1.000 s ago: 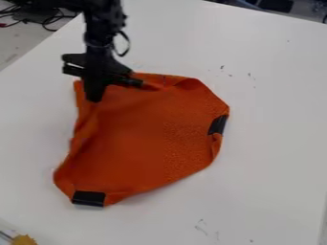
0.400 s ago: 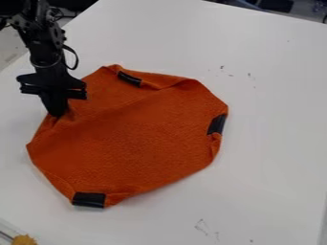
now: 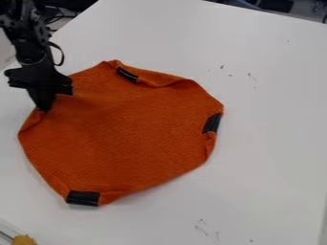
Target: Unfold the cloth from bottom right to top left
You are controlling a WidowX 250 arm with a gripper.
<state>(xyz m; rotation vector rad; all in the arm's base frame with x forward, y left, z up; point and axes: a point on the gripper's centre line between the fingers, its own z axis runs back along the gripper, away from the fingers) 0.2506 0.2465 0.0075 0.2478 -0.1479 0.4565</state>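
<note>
1. Orange cloth [image 3: 127, 131]: lies on the white counter [image 3: 275, 158], nearer its left edge than its right, spread largely flat. Folds remain along the top and right rims, and the left rim is gathered at the arm.
2. Black strips: three noted on the cloth, namely an upper strip [image 3: 127, 74], a right strip [image 3: 212, 123] and a lower strip [image 3: 83, 198]. The corners beside them appear turned in.
3. End effector [image 3: 43, 107]: at the cloth's left rim, towards the counter's upper-left edge. It is closed down to a narrow tip, apparently with a pinch of fabric in it.
4. Change: the arm has travelled towards the counter's left side, carrying the cloth's left portion outward. The upper strip, hidden a second ago, is exposed. Since the last earlier view, the right and lower strips have also shifted slightly left, so the whole cloth has slid.
5. Finding: the main fold is judged to be out and the unfolding nearly complete. The sliding suggests that little slack remains; further pulling would probably drag the cloth rather than open it.
6. Next move: lower the held rim if raised, release, and lift clear. Risk: fabric catching on the tip could draw the rim back inward.
7. Surroundings: a yellow item [image 3: 24, 239] sits by the counter's lower-left corner; faint marks [image 3: 201, 225] show on the surface.
</note>
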